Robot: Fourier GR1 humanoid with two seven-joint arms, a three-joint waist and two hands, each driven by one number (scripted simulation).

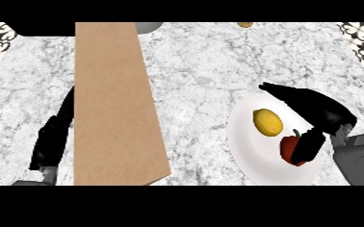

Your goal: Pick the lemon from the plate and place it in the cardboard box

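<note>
The cardboard box [117,106] hides part of my left hand [51,139], so I cannot tell its state. My right hand [313,108] hovers open over the plate [245,139], fingers straight, holding nothing; the lemon [267,122] lies there beside a red pepper [289,149].

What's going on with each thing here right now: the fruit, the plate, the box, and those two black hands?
Lemon: lying on the plate, not held.
Red pepper: on the plate, partly hidden by the right hand.
Plate: flat on the counter.
Cardboard box: its tall brown side faces us; inside hidden.
Right hand: open, over the plate's right edge, beside the lemon.
Left hand: just left of the box; fingers partly hidden.
</note>
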